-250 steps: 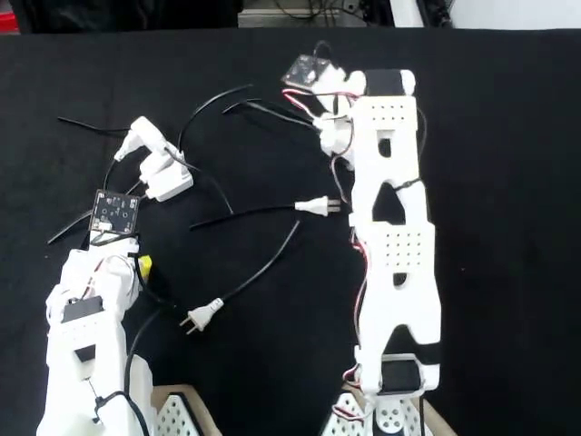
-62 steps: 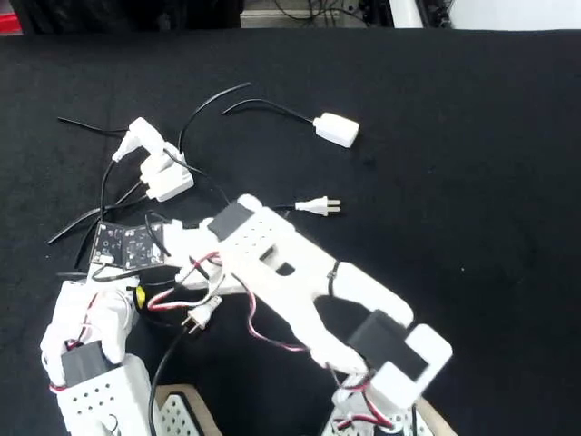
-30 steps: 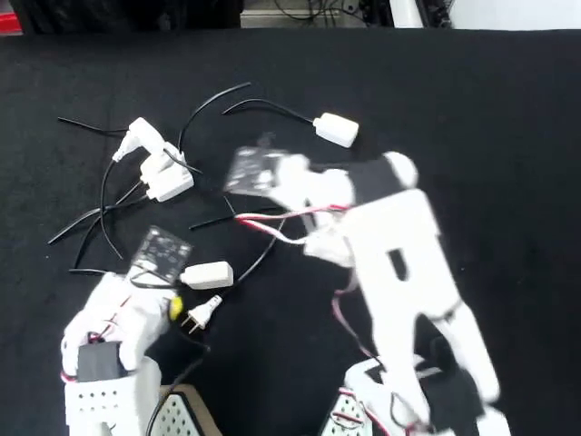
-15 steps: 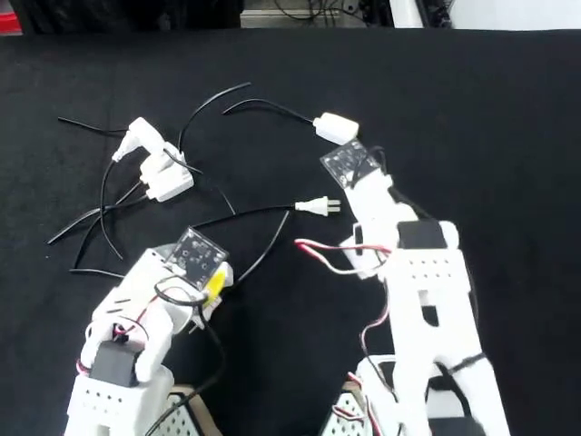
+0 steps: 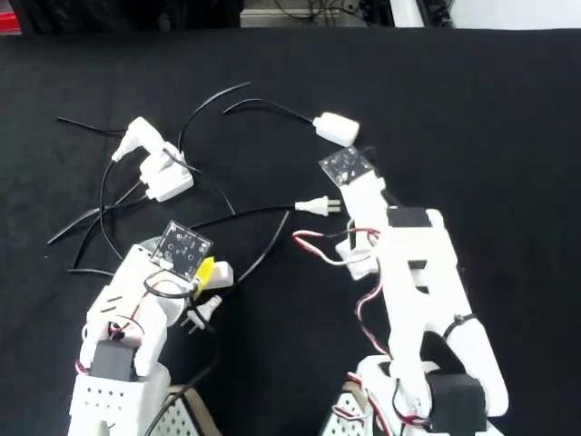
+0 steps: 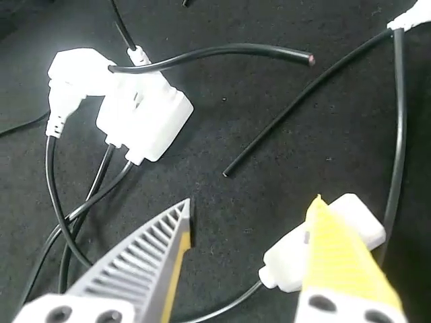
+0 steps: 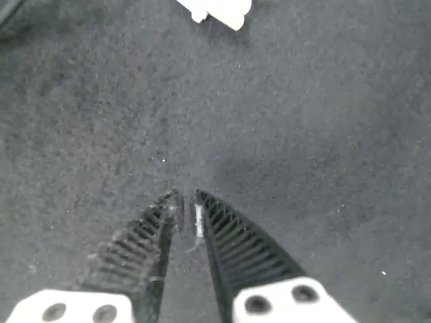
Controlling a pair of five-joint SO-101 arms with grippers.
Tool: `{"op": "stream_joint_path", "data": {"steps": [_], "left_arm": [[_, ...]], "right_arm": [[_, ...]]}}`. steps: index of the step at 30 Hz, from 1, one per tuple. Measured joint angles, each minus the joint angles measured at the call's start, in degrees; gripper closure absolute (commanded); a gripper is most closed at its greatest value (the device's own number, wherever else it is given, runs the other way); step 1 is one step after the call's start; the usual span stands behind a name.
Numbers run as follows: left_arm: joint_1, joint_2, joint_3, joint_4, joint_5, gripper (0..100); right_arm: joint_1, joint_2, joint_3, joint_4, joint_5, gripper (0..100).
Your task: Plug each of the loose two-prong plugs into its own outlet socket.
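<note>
The left gripper (image 6: 250, 205) is spread wide with its yellow finger just beside the small white rectangular socket block (image 6: 357, 219), while the right gripper (image 7: 186, 198), well apart from that block, is pinched nearly together on nothing.

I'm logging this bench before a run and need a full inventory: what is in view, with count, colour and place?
loose outlet sockets: 2, white on black cords; one toward the table's far side, beyond the right gripper; the other beside the left gripper's yellow finger.
loose two-prong plugs: 2, white on black cords; one mid-table next to the right arm; the other by the left arm.
plug-and-socket pairs: 2, white, apparently joined, far left of the table.
table: 1, black cloth.
left gripper: 1, grey and yellow fingers, open above the cloth.
right gripper: 1, dark fingers, shut over bare cloth.
</note>
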Motion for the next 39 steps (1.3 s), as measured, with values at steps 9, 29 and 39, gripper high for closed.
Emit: {"op": "stream_joint_path", "data": {"steps": [9,29,39], "left_arm": [[-5.6,8.8,-13.1,11.6,5.8,73],[5.7,74.0,-42.1,9.7,1.6,73],[2.9,76.0,-42.6,-1.9,1.1,73]], "right_arm": [[0.1,0.4,0.0,0.6,0.0,98.6],[1.4,0.4,0.0,1.2,0.0,98.6],[1.4,0.4,0.0,0.0,0.0,98.6]]}}
